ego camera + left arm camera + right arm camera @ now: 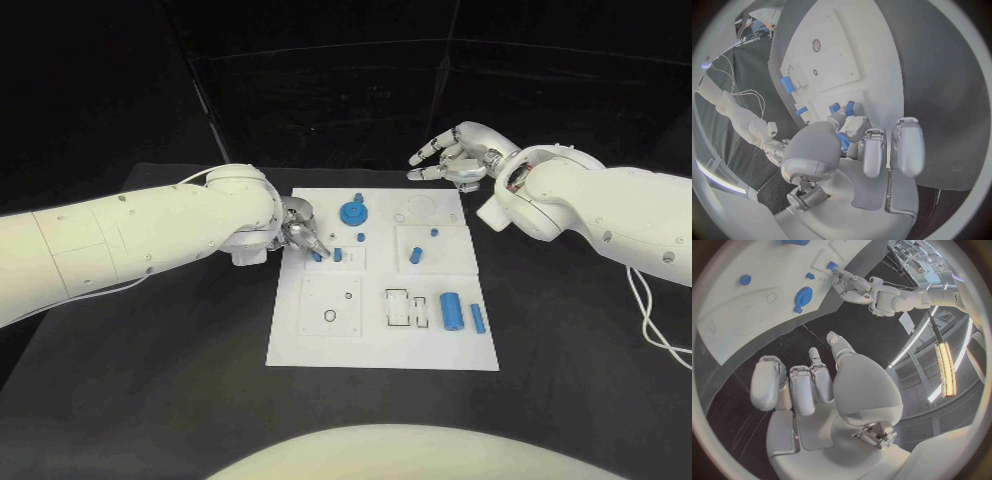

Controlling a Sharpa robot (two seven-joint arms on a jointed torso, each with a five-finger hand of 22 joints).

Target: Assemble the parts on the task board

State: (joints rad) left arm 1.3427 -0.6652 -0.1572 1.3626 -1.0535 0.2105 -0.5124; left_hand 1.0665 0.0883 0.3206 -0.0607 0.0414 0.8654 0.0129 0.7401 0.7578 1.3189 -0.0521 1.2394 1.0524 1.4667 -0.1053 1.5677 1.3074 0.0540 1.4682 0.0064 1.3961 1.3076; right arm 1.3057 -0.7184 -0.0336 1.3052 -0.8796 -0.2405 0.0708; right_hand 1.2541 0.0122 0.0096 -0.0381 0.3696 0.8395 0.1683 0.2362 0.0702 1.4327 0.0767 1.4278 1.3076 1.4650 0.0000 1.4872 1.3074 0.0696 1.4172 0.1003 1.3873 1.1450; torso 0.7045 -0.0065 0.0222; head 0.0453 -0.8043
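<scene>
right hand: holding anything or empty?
Empty. The right hand hovers off the task board's far edge; in its wrist view the fingers are apart with nothing between them.

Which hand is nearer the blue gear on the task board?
Left. The left hand sits at the board's left edge just below and beside the blue gear; the right hand hovers off the board's far right corner.

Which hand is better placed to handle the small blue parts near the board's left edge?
Left. The left hand has its fingers at a small blue part on the task board; the right hand hovers open beyond the board's far corner.
</scene>
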